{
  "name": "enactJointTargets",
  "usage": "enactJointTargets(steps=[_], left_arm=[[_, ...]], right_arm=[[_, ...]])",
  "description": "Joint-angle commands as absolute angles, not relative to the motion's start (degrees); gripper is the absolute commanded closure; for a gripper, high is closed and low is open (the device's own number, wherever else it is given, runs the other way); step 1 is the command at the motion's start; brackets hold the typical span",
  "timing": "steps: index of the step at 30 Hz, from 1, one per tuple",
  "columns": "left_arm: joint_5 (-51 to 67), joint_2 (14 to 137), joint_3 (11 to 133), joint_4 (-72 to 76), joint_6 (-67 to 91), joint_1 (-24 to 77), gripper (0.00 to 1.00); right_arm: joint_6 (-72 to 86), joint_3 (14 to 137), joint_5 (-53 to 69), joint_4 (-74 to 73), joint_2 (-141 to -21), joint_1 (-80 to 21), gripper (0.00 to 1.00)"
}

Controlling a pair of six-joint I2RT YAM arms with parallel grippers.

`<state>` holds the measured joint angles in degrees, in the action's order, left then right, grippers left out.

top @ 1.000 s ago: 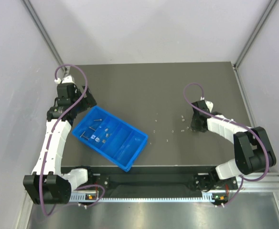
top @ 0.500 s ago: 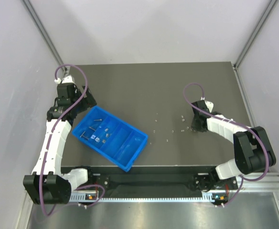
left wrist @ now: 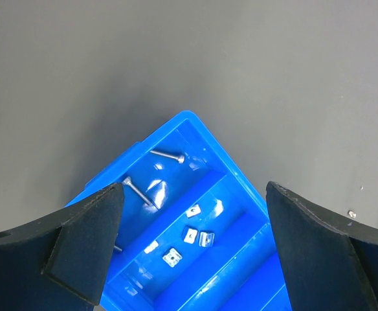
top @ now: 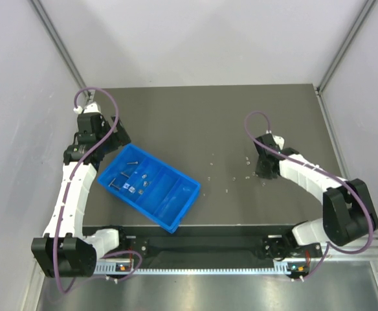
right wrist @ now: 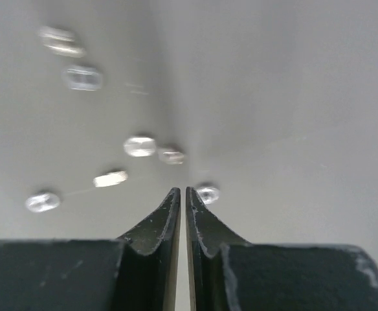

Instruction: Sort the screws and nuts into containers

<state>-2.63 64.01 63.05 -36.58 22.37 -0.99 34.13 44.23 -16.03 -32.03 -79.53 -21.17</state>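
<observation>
The blue tray (top: 166,167) lies at the table's left. In the left wrist view its rim (left wrist: 228,162) frames one section with three screws (left wrist: 167,155) and the adjoining section with several nuts (left wrist: 172,258). My left gripper (top: 111,138) hangs above the tray's far-left corner with its jaws wide open and empty (left wrist: 194,191). Loose nuts (top: 247,160) are scattered right of the tray. My right gripper (top: 261,170) is low among them. It is shut with nothing between the fingers (right wrist: 181,191). One blurred piece (right wrist: 207,193) lies just right of its tips.
More small pieces lie between the tray and the right arm (top: 210,163), (top: 226,190). In the right wrist view several blurred pieces (right wrist: 140,146) lie ahead and to the left. Grey walls enclose the table on three sides.
My right gripper has shifted slightly left and forward among the loose pieces. The left arm and the tray have not moved.
</observation>
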Motion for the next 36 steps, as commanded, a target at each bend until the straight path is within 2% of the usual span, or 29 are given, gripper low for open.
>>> enactJointTargets(steps=[1, 4, 7, 11, 15, 22, 36], left_arm=[[-4.04, 63.11, 63.02, -34.19, 22.59, -0.79, 0.05], [-4.66, 63.11, 62.93, -34.1, 22.68, -0.79, 0.05], [-4.57, 62.67, 62.93, -34.1, 22.68, -0.79, 0.05], [-4.31, 62.14, 62.93, -34.28, 22.33, -0.79, 0.04], [-3.78, 62.31, 62.67, -34.1, 22.24, -0.88, 0.04], [-3.25, 62.4, 62.58, -33.92, 22.5, -0.88, 0.04], [-3.69, 62.58, 62.75, -34.01, 22.5, -0.79, 0.04]], right_arm=[[34.28, 52.19, -17.23, -35.33, -76.47, -25.13, 0.93], [34.36, 57.73, -18.1, -36.29, -78.13, -30.4, 0.92], [34.98, 61.34, -18.37, -38.06, -81.03, -32.17, 0.84], [35.33, 58.46, -20.56, -37.71, -79.99, -32.08, 0.58], [36.21, 50.3, -20.66, -37.09, -77.18, -28.06, 0.49], [39.29, 40.96, -18.46, -33.05, -72.86, -24.52, 0.48], [37.27, 39.47, -20.13, -26.02, -79.28, -23.47, 0.53]])
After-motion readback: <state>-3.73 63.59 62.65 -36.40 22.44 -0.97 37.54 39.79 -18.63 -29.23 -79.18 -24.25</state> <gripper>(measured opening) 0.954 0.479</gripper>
